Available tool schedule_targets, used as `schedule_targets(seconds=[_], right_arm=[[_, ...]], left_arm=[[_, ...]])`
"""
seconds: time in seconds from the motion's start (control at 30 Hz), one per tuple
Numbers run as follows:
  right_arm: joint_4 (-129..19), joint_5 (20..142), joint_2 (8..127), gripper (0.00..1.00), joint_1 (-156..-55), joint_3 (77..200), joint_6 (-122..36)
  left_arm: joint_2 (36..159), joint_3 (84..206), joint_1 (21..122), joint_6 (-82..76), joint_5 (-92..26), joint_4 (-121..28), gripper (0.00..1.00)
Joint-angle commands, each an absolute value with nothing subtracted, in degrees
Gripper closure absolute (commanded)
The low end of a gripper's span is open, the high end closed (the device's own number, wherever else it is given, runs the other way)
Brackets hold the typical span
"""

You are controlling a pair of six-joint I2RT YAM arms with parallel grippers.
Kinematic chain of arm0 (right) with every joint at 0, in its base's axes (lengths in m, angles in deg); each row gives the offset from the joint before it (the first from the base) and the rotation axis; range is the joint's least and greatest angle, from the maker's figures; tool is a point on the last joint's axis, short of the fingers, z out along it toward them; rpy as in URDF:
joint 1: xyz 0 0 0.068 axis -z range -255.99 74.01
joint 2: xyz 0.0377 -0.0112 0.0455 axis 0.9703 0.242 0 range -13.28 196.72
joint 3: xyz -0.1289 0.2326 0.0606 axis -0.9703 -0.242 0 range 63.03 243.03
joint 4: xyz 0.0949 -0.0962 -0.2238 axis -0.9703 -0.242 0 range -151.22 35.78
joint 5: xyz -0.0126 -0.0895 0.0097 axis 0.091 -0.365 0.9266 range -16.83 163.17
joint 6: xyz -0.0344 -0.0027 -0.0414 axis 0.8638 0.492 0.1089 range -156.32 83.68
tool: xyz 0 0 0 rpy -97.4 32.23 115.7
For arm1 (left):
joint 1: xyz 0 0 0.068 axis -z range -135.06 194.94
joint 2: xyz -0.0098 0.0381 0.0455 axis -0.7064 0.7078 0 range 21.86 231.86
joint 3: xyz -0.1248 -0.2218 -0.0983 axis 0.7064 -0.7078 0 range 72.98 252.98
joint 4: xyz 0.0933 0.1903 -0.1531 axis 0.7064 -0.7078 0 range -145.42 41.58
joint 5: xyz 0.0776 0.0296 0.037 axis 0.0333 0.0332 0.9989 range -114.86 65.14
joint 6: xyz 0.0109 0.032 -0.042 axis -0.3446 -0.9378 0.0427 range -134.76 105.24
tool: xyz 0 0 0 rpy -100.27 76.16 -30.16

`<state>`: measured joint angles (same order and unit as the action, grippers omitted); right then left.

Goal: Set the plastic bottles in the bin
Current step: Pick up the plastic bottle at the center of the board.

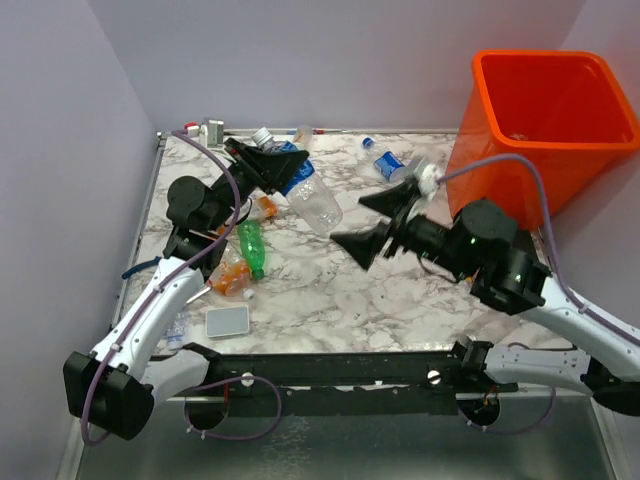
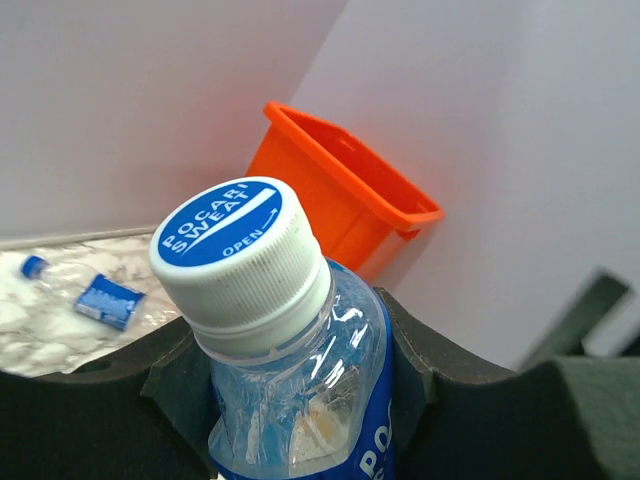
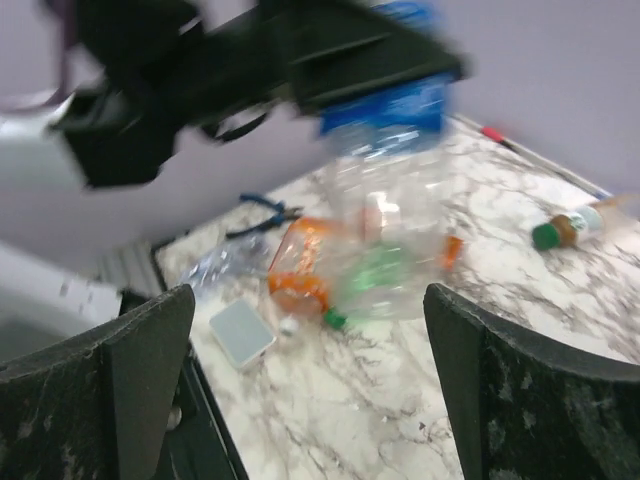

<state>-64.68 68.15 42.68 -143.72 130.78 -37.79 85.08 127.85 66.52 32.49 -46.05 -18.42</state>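
We logged a flat grey-white pad [image 1: 227,321] on the marbled table [image 1: 330,300]. Blue-handled pliers [image 3: 262,212] lay left of and beyond the pad. A small pale camera sat on the left arm's wrist.

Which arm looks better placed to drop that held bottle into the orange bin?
Probably right: the right gripper stands open and empty beside the bin, facing the bottle. The left gripper holds that bottle but sits farther from the bin.

Bright, even light, soft shadows; right wrist view motion-blurred, smearing the bottle [image 3: 385,170] ahead of the right hand [image 3: 310,330].
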Motion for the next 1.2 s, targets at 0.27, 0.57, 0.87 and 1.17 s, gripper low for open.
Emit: schedule_targets(seconds=[0.27,0.57,0.87,1.17], right_arm=[[-50.68,115.18,48.31,0.0,-114.16,129.13,-71.37],[-45.39,119.51,53.5,0.0,-114.14,126.2,-72.03],[-33.59,121.3,56.41,0.14,-114.29,121.66,-78.11],[-39.02,119.74,58.12,0.47,-116.27,122.13,-73.74]], left_arm=[[79.26,126.9,68.57,14.31,-65.27,-24.34,1.0],[81.71,127.93,70.37,20.17,-68.83,-24.34,1.0],[83.0,128.46,73.02,19.52,-67.0,-24.33,1.0],[83.71,128.86,74.42,19.09,-65.71,-24.26,0.96]])
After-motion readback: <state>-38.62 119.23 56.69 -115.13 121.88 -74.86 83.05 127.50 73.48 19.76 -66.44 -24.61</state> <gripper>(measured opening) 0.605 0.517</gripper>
